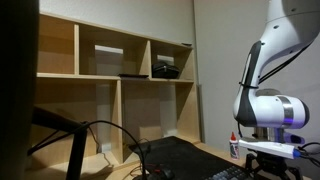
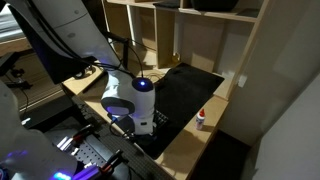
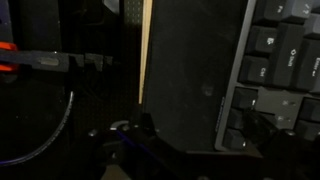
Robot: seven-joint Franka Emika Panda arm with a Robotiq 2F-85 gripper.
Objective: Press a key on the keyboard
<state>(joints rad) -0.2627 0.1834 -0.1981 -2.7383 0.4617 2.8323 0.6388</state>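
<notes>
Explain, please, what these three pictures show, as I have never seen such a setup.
It is a white robot arm with a gripper at its tip. Two pictures come from cameras standing outside the robot; the dark third one comes from a camera on its wrist. There the black keyboard fills the right side, with a dark mat left of it. A small white glue bottle with a red cap stands beside the mat. The gripper is too dark to read; nothing is visibly held.

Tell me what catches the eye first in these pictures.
The white robot arm dominates, bent low at the right of an exterior view. Pale wooden shelves fill the left. In the wrist view, the black keyboard fills the right side.
</notes>
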